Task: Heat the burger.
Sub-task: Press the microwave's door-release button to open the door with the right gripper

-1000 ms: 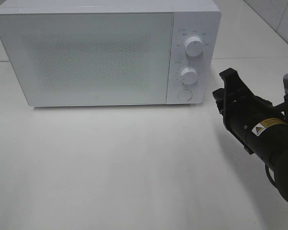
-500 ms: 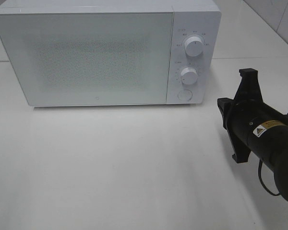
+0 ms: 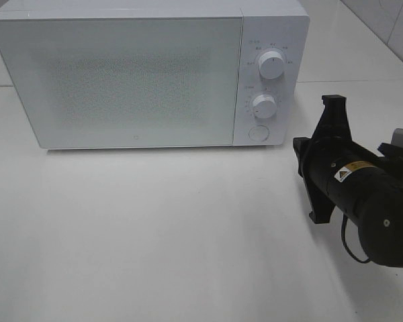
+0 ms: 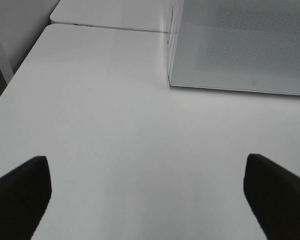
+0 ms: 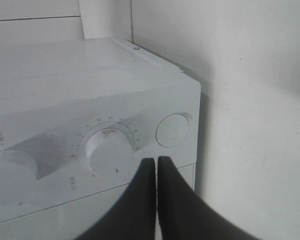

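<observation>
White bench (image 3: pixel 154 235), closed microwave (image 3: pixel 121 74): my right claw (image 5: pixel 156 167), pinched shut and empty, points toward the round button (image 5: pixel 172 130); pressed off-centre, it may skid onto the dial (image 5: pixel 109 150); left claw (image 4: pixel 145 160) wide, empty.

We see a microwave (image 3: pixel 151 74) of smooth white plastic with soft sheen, its door (image 3: pixel 121 84) frosted and finely dotted, knobs (image 3: pixel 272 66) of slightly glossy white plastic, a bench (image 3: pixel 154 235) smooth, white, a little reflective, the jaws of the right gripper (image 5: pixel 156 167) in black matt plastic
</observation>
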`<state>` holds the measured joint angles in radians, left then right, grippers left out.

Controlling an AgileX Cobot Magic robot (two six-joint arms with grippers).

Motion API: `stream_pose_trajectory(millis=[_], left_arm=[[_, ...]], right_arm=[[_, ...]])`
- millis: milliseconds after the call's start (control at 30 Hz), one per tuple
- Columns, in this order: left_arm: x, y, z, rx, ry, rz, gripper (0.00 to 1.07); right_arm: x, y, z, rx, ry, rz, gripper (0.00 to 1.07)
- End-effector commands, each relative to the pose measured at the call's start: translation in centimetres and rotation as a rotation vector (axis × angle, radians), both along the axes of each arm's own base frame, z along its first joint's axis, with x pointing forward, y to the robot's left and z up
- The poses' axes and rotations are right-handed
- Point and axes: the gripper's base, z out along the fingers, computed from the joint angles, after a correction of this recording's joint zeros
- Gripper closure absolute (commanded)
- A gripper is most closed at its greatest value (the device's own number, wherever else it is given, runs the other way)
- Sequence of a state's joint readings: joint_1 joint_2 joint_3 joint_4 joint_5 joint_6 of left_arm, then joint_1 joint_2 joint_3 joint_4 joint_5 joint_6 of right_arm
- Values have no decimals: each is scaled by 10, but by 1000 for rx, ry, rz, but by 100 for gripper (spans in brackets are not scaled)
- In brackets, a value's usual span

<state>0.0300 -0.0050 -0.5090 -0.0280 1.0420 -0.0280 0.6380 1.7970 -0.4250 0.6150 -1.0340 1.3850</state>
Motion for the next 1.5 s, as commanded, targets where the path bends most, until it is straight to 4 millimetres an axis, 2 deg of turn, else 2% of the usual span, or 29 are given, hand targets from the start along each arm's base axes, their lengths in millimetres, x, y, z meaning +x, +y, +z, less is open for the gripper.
stream_pose_trajectory(millis=[33,267,367,433,700,1333,1500], left_arm=[[-3,0,0,1,-24,3,4],[-3,0,0,1,-24,3,4],[-3,0,0,1,-24,3,4],[-3,0,0,1,-24,3,4],[-3,0,0,1,-24,3,4],[-3,0,0,2,-24,3,4],[-3,0,0,2,-24,3,4]], right_arm=[[4,5,-4,10,20,5,107],[23,21,-17,18,55,12,107],[24,23,-19,18,67,14,107],[33,30,-25,19,71,15,107],[48,40,-33,34,80,6,107],[84,35,-41,57,88,-49,107],[90,32,-37,48,67,-55,107]])
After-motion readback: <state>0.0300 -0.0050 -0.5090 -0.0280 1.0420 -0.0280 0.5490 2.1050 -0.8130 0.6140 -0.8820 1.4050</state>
